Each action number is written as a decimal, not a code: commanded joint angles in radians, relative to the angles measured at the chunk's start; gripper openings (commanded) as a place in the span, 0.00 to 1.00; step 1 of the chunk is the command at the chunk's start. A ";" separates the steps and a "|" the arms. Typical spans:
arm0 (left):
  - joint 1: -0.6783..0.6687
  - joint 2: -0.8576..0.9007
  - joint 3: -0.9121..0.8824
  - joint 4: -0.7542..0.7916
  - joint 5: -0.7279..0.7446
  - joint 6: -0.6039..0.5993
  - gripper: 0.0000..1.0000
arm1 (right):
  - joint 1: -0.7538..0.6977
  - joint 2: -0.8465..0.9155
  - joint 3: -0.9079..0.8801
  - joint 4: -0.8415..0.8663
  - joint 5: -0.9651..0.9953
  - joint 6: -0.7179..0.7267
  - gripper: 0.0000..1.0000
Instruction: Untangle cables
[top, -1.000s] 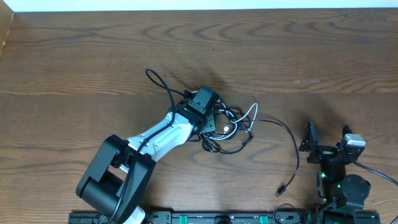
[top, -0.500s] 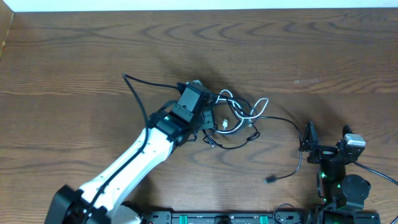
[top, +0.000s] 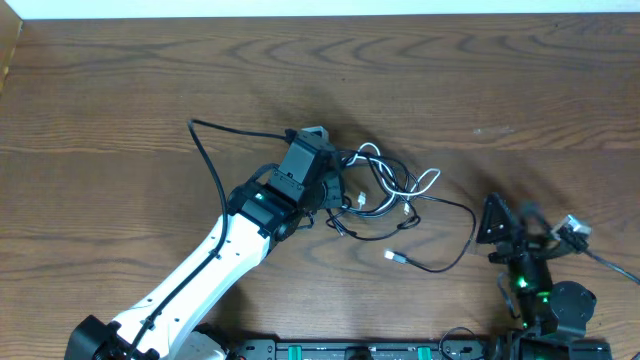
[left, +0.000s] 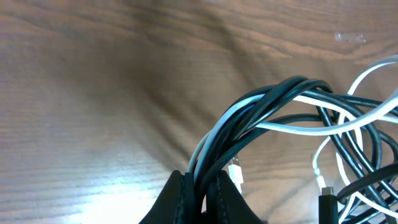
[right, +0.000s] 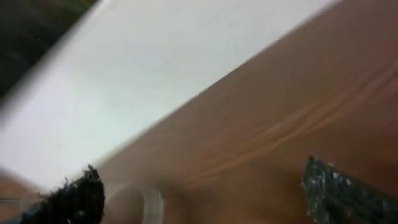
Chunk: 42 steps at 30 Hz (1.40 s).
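Near the middle of the wooden table (top: 470, 80), the cables (top: 388, 192) lie knotted together, black strands and one white. The left gripper (left: 200, 186) has its jaws clamped on a bundle of them. Well apart, the right gripper (right: 205, 186) hangs with jaws spread wide.

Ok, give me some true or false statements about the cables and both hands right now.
1. The left hand is shut on a bundle of cables. True.
2. Every cable is black. False: there is a white cable in the bundle too.
3. The right hand holds a plug. False: it is open, empty and apart from the cables.
4. A loose plug lies on the table. True.
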 joint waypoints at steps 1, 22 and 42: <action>0.000 -0.013 -0.001 0.023 -0.032 0.026 0.08 | 0.006 -0.005 -0.002 -0.002 -0.336 0.502 0.99; 0.000 -0.013 -0.001 0.111 -0.039 0.120 0.08 | 0.006 0.100 0.121 0.144 -0.508 0.504 0.99; 0.000 -0.014 -0.001 0.119 0.051 0.207 0.07 | 0.020 0.700 0.240 0.282 -0.577 0.519 0.80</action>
